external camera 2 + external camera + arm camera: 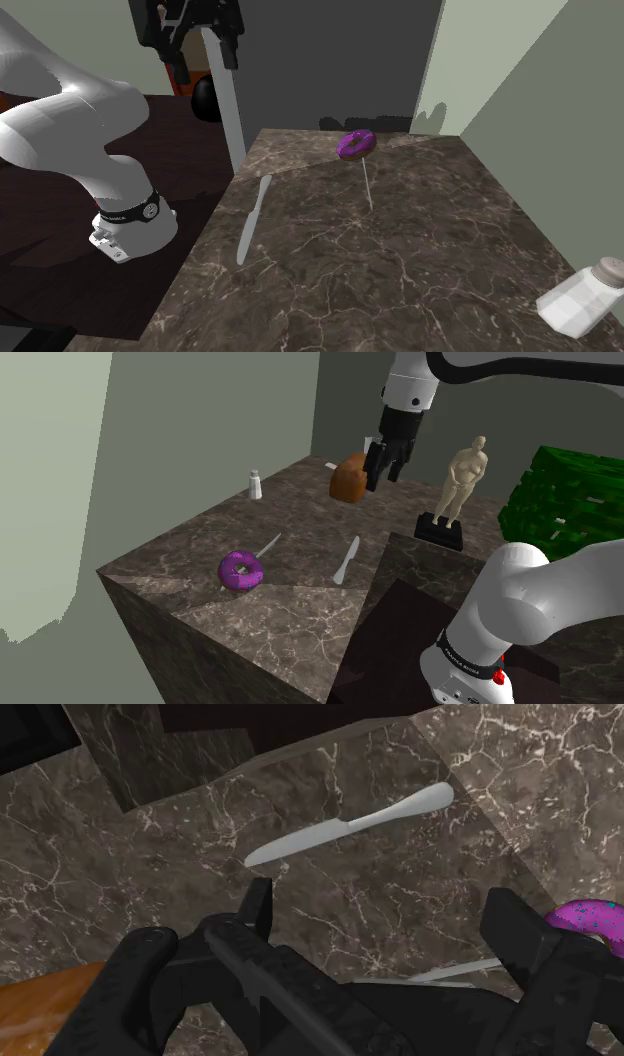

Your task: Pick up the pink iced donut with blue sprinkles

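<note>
Gripper (385, 474), spread apart and empty, hangs above the marble counter (180, 552), well away from the purple-iced donut (241, 570).

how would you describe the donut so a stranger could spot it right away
Find the dark veined stone counter. Near its front edge in the shoulder view, beside a thin silver utensil, lies the donut. It is the only ring-shaped, magenta-purple thing there; the knife and shaker are pale.

Donut (241, 570) near knife (346, 560), both on counter (190, 542)
</note>
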